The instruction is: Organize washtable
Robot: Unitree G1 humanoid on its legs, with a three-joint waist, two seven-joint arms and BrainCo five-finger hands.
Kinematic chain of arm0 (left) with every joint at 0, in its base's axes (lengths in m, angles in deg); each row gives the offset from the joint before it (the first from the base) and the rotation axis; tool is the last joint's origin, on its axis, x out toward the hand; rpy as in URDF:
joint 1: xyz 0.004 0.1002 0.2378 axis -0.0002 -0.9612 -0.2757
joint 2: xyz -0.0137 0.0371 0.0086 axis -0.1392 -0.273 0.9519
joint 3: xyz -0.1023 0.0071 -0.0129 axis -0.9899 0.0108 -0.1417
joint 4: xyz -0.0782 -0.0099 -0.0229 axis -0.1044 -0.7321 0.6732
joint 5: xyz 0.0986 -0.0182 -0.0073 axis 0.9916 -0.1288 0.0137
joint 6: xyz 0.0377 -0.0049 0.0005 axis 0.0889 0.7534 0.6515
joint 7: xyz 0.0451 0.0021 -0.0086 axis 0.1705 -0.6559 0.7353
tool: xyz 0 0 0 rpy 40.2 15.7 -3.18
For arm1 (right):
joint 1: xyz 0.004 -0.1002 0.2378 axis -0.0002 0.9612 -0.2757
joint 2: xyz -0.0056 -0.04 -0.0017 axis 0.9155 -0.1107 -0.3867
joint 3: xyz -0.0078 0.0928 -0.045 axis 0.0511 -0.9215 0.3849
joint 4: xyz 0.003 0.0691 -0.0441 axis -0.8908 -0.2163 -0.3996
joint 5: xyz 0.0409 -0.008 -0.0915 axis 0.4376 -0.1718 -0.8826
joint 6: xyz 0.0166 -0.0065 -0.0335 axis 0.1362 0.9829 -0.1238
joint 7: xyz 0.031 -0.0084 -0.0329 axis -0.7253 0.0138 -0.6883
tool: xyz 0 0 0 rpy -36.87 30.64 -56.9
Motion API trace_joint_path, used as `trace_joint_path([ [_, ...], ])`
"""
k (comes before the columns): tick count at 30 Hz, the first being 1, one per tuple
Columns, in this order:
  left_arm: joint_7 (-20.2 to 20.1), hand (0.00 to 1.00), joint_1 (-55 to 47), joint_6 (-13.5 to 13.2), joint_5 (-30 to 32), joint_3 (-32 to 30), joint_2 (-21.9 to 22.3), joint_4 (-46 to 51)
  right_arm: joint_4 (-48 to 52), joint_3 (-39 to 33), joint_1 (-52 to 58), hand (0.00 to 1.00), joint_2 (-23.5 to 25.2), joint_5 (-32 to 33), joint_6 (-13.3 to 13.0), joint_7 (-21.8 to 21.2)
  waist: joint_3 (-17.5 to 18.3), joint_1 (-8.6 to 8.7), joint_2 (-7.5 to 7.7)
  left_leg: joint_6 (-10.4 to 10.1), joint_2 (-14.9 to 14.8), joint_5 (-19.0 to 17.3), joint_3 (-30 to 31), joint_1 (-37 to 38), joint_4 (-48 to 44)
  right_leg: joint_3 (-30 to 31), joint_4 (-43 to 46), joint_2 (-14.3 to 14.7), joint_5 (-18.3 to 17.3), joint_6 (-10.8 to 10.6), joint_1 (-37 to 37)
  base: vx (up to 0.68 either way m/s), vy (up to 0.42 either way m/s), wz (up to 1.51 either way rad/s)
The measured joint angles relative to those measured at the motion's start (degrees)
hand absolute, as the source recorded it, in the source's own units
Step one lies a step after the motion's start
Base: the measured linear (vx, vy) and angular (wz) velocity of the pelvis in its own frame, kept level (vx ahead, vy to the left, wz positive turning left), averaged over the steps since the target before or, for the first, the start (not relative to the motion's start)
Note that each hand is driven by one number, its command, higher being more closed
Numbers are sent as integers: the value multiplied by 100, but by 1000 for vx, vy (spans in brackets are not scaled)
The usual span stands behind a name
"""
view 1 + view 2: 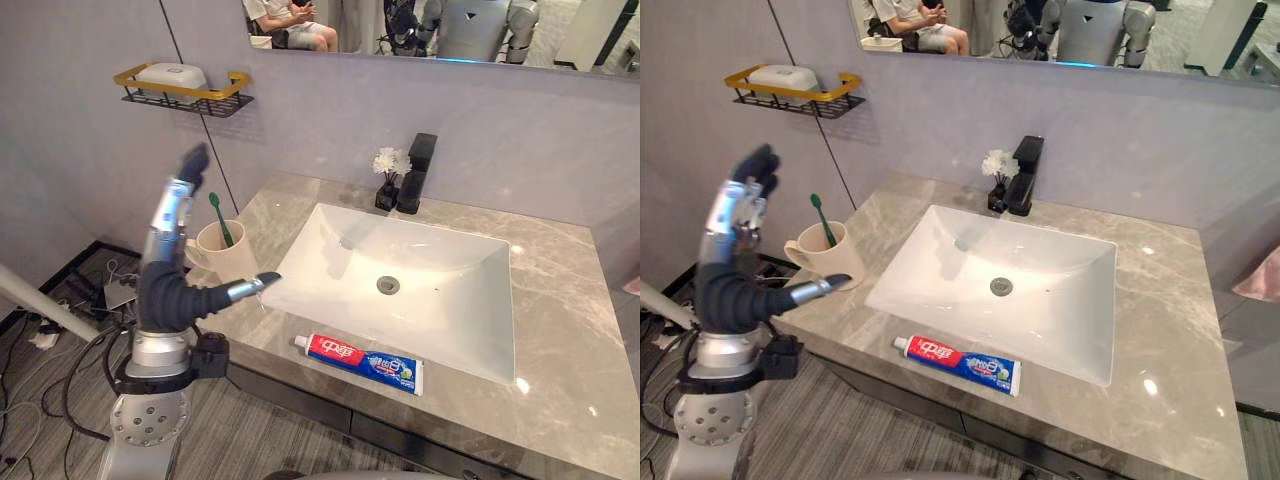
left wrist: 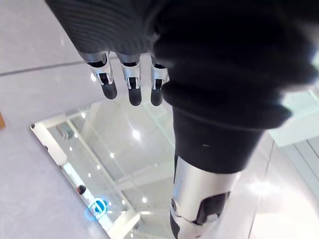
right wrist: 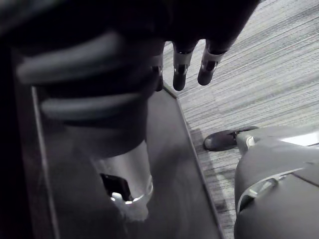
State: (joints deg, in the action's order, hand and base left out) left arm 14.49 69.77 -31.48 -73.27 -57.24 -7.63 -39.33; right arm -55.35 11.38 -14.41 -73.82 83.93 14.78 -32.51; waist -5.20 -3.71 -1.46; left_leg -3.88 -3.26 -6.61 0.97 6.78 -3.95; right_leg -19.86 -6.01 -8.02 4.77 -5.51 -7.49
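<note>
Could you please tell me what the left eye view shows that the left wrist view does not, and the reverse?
Left eye view: the toothpaste tube lying on the washtable in front of the sink, and a cup holding a green toothbrush. Left wrist view: a pale surface with bright light spots beyond the fingertips. Both: the left robot hand, raised with fingers straight, holding nothing.

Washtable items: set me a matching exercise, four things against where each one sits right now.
1. green toothbrush
2. red-and-blue toothpaste tube
3. white soap box
4. white flowers

A. beside the black tap
B. in the beige mug
C. on the gold-rimmed wall rack
D. on the grey marble counter, in front of the white basin

Pairs: 1-B, 2-D, 3-C, 4-A
</note>
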Motion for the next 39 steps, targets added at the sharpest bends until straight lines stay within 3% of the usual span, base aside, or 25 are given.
trace_joint_path([
  [12,-798,0,230,139,561,1020,-484,-1034,6,216,-128,0,-53,-160,-1,-53,10,-3,161,2,10,2,-268,-46,6,274,2,-17,97,11,166,-19,20,-11],
  [23,-946,0,260,229,1141,1622,-637,-1646,5,199,-114,0,-57,-169,1,-52,9,144,169,3,10,2,-303,-30,15,308,3,-17,101,8,177,-7,2,-1],
  [39,-1205,0,214,222,1402,2152,-653,-2056,61,179,-200,0,-253,-218,3,-55,34,303,-30,4,-13,-1,-350,149,198,327,-3,15,102,9,162,-5,0,-1],
])
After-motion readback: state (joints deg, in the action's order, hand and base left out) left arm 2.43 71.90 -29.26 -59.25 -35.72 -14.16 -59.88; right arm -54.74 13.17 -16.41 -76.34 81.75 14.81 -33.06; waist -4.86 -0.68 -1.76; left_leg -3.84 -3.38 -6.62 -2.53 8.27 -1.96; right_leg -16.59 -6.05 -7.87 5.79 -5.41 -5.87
